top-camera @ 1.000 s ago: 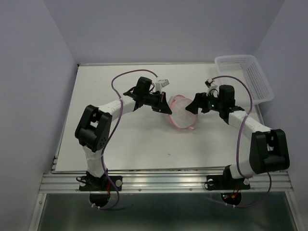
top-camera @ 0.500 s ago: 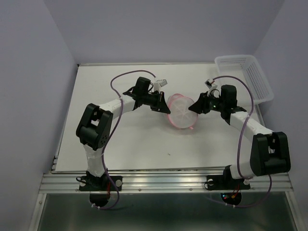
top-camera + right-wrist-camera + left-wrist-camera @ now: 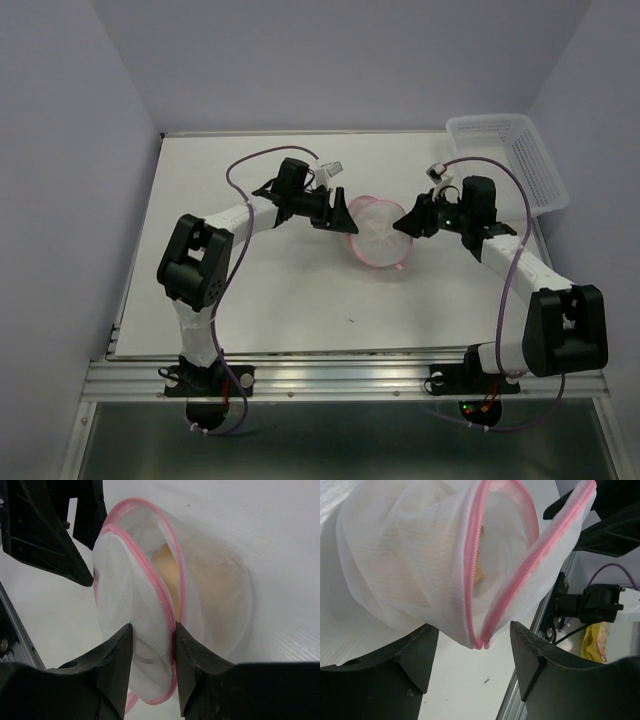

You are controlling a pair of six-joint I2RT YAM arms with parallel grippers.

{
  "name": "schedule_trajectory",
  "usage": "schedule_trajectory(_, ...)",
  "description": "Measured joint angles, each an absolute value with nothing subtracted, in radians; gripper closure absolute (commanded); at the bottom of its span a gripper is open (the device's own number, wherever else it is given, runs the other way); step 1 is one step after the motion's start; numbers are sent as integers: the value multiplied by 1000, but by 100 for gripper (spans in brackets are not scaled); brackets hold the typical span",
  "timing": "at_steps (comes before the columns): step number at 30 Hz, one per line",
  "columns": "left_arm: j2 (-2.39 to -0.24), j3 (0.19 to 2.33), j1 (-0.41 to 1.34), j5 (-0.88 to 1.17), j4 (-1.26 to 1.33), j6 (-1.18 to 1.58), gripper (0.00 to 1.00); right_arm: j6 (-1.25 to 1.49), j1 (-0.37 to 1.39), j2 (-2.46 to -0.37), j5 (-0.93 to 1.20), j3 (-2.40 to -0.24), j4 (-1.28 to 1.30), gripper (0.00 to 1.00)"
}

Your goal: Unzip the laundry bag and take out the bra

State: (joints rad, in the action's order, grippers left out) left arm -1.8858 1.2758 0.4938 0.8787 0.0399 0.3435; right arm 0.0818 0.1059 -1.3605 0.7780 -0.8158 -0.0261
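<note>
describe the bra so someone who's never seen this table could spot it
At the middle of the white table, a round white mesh bag with a pink zipper rim is between the left pincer and the right pincer. Its zipper gapes, and the bra is the soft tan piece inside. Nothing else on the table is tan: bag and basket are white.

Bright, even light; laundry bag (image 3: 395,555) mesh glares white.
</note>
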Motion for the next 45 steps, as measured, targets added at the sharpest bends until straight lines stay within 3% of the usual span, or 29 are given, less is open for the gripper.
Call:
schedule_trajectory(14, -1862, 1323, 413, 870, 9, 377, 19, -26, 106, -1255, 883, -802, 6, 99)
schedule_trajectory(25, -1964, 1676, 456, 720, -200, 255, 13, -76, 113, -1255, 930, -802, 33, 99)
schedule_trajectory(32, -2044, 1747, 545, 611, -344, 127, 15, -89, 113, -1255, 944, -802, 46, 99)
schedule_trajectory(35, -2067, 1750, 565, 598, -392, 78, 26, -92, 114, -1254, 947, -802, 46, 99)
schedule_trajectory(36, -2072, 1750, 566, 595, -403, 68, 48, -94, 118, -1254, 947, -802, 46, 99)
schedule_trajectory(38, -2073, 1750, 566, 582, -413, 62, 79, -96, 120, -1254, 949, -802, 46, 99)
schedule_trajectory(39, -2073, 1753, 566, 557, -422, 53, 100, -98, 123, -1254, 952, -802, 47, 99)
schedule_trajectory(45, -2081, 1820, 566, 458, -463, 84, 100, -178, 164, -1224, 973, -801, 91, 98)
